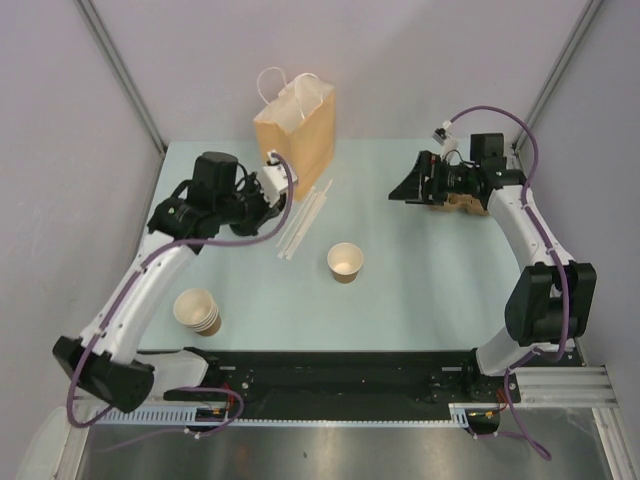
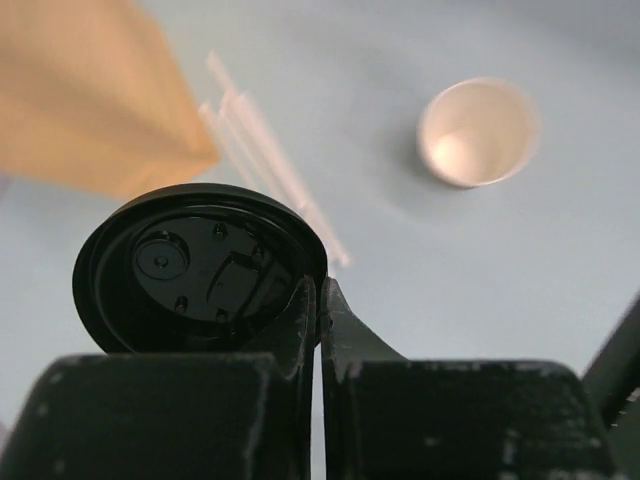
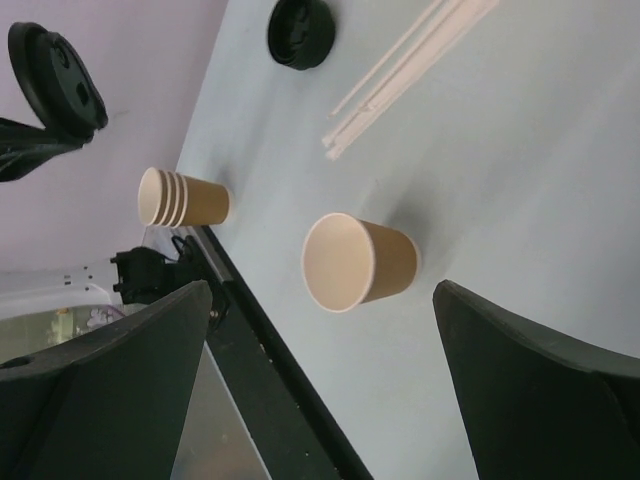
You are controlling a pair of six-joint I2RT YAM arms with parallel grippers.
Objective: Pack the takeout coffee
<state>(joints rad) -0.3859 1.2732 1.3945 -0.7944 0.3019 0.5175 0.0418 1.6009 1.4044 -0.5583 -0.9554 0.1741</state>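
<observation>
The tan paper cup point(image 1: 345, 262) stands upright and lidless on the table's middle; it also shows in the left wrist view point(image 2: 478, 132) and the right wrist view point(image 3: 355, 262). My left gripper point(image 1: 272, 200) is shut on the rim of a round black lid point(image 2: 190, 265), held in the air left of the cup, beside the straws. The held lid also shows in the right wrist view point(image 3: 60, 65). My right gripper point(image 1: 410, 188) is open and empty at the back right, facing the cup from a distance, its fingers point(image 3: 540, 380) wide apart.
A kraft paper bag point(image 1: 295, 125) with handles stands at the back. White straws point(image 1: 305, 220) lie in front of it. A second black lid point(image 3: 300, 30) lies on the table near the straws. A stack of nested cups point(image 1: 197, 310) stands front left. A tan cardboard item point(image 1: 455, 203) sits under the right arm.
</observation>
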